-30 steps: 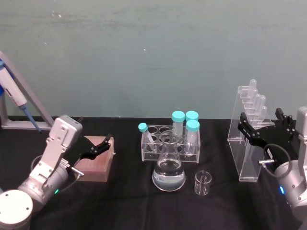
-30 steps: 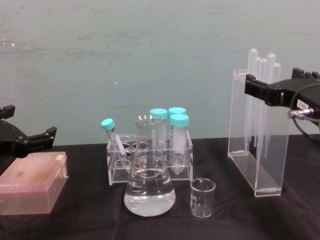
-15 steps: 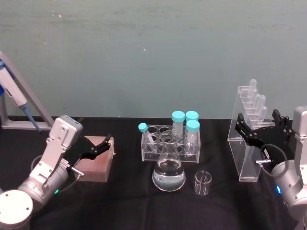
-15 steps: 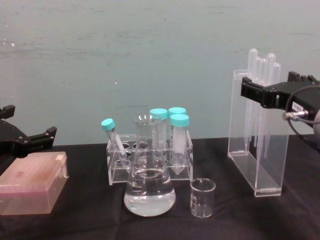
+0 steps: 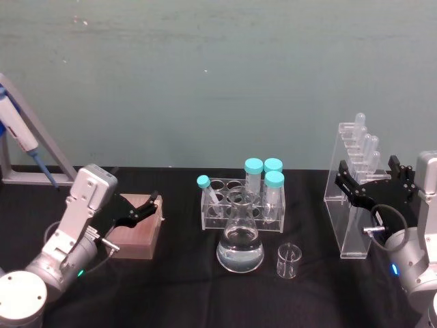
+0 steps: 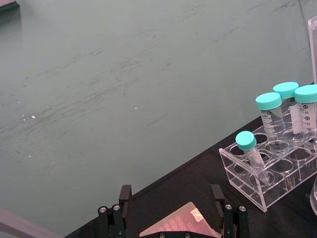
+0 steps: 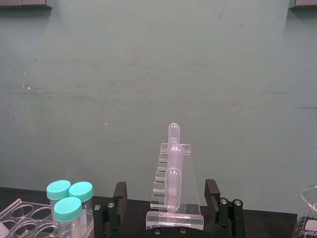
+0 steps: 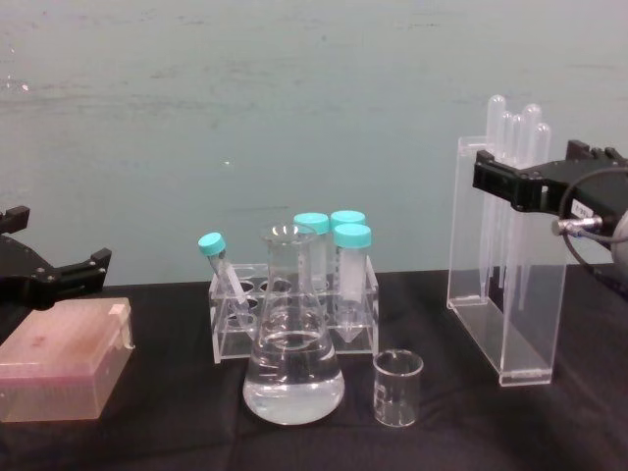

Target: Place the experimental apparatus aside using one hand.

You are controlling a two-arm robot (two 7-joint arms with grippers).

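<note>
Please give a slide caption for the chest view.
Open right gripper at the acrylic pipette stand; flask and beaker at centre; left gripper idle above the pink box.

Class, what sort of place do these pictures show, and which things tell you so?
Probably a laboratory bench, or a mock-up of one: a conical flask holding clear liquid, a rack of teal-capped tubes and an acrylic stand of plastic pipettes.

Faint graduation print on the capped tubes [image 6: 271, 116] is partly readable in the left wrist view.
</note>
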